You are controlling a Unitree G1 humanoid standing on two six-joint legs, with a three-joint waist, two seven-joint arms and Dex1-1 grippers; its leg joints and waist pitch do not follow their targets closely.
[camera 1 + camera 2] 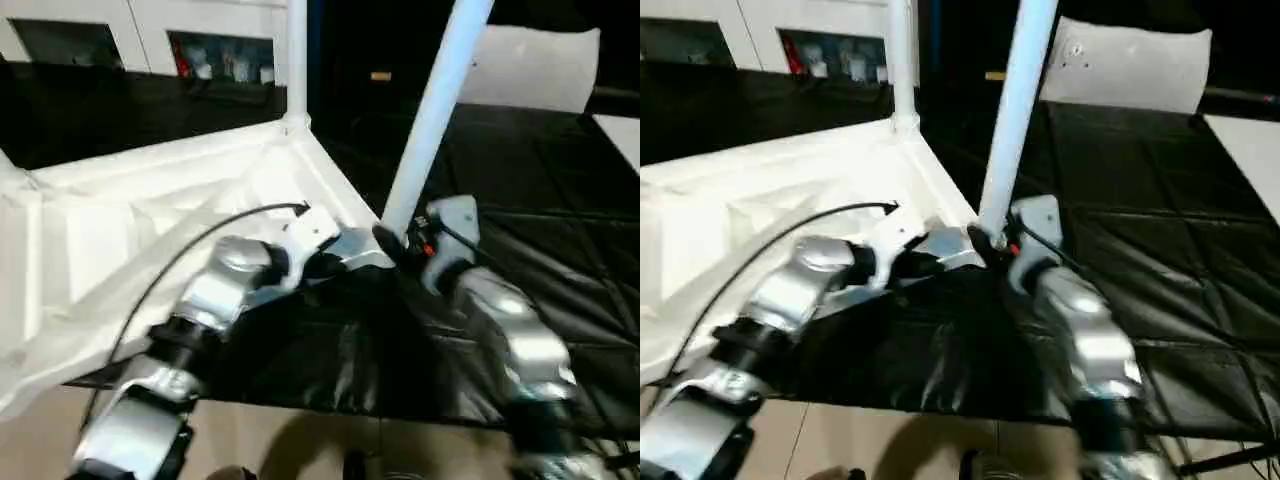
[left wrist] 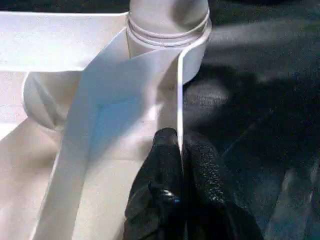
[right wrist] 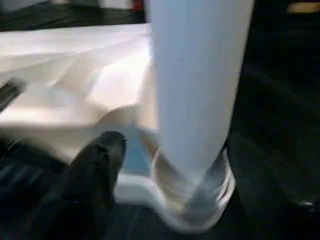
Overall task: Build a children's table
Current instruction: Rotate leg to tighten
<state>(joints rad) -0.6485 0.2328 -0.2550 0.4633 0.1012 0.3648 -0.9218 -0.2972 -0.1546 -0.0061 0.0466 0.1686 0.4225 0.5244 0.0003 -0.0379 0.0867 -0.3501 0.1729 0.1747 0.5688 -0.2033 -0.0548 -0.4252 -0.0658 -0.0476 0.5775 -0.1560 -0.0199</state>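
leg [image 1: 432, 115] under installation stands in the near corner socket [image 3: 192, 197] of the upturned table top [image 1: 150, 230], which rests on black matting [image 1: 560, 260]. long axis of the leg runs steeply up from the socket and leans away toward the robot's right, so seating appears incomplete. right gripper [image 3: 165, 165] sits at the leg's base, fingers spread either side of the shaft, one black finger [image 3: 97, 165] clear of it; the far one is blurred, contact cannot be confirmed. left gripper [image 2: 180, 165] is pressed together on the thin side wall [image 2: 178, 90] just beside that socket, steadying the top. right arm is nearer the leg. another leg [image 1: 296, 60] stands upright in the far corner.
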